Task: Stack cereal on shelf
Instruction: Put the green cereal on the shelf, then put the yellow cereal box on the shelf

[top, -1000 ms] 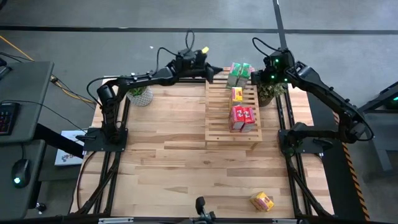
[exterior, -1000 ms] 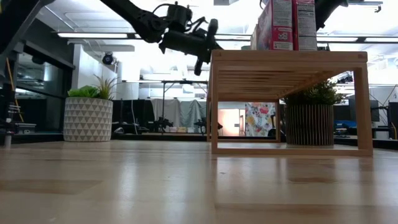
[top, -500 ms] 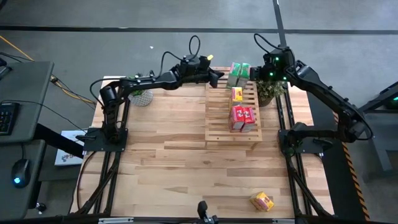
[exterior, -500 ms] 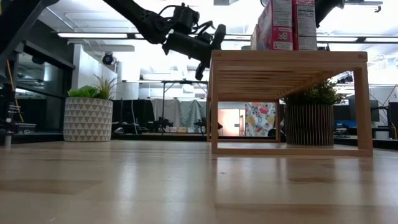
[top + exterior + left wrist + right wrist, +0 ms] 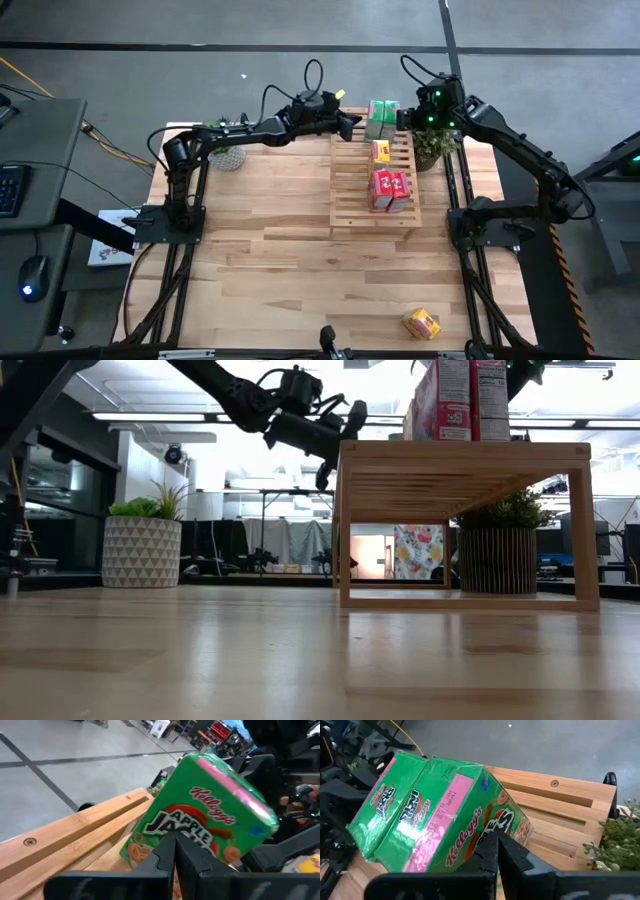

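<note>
- Your rack (image 5: pixel 374 180) is a light-wood slatted frame on the far right half of the table (image 5: pixel 270 250); in the low view it stands on legs with open room beneath (image 5: pixel 465 525).
- Two green boxes (image 5: pixel 382 117) sit side by side at the rack's far end. Right wrist view shows them tilted, pink side panels up (image 5: pixel 440 815); left wrist view shows one green box with an "Apple Jacks" face (image 5: pixel 200 827).
- Behind them toward you: a yellow box (image 5: pixel 381 151) mid-rack, then two red boxes (image 5: pixel 390 189) together, nearer the front.
- One more yellow box (image 5: pixel 422 323) lies alone on the table by the near edge, well apart from the rack.
- Left gripper (image 5: pixel 347 124) sits at the rack's far-left corner, just beside the green boxes; fingers together, holding nothing (image 5: pixel 172 862).
- Right gripper (image 5: pixel 403 117) is at the far-right side of the green boxes; fingers together too, nothing held (image 5: pixel 495 857).
- Rack's left slat columns are free along its length; the near end past the red boxes is also free.
- Potted plants flank the far edge: one far left (image 5: pixel 226 152), one just right of the rack (image 5: pixel 434 147).
</note>
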### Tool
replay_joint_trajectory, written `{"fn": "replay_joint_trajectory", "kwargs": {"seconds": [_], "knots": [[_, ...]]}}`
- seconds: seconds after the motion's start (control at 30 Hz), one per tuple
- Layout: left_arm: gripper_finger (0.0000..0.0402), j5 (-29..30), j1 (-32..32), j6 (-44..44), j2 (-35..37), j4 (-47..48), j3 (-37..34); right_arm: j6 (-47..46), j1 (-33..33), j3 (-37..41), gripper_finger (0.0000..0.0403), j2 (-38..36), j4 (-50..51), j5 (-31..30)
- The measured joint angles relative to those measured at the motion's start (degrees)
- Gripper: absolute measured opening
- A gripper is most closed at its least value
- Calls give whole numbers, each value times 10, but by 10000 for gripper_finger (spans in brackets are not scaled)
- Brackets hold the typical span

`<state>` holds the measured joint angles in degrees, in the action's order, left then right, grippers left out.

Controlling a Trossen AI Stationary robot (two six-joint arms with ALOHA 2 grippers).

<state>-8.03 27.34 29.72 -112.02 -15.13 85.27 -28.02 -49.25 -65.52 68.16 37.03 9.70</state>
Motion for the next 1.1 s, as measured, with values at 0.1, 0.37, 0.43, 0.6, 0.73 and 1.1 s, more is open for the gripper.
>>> {"fn": "replay_joint_trajectory", "kwargs": {"seconds": [0.1,0.37,0.43,0.6,0.73,1.1], "knots": [[0,3,-4,3,-6,-5,0,6,0,0,0,0,0,0],[0,24,-17,11,-20,-28,0,12,0,0,0,0,0,1],[0,31,-17,11,-20,-28,0,16,0,0,0,0,0,2],[0,40,-16,12,-20,-29,0,26,0,0,0,0,-1,2],[0,41,-19,13,-20,-32,0,35,0,0,0,0,-4,2],[0,41,-12,16,-16,-26,0,36,-10,0,0,-13,11,2]]}}
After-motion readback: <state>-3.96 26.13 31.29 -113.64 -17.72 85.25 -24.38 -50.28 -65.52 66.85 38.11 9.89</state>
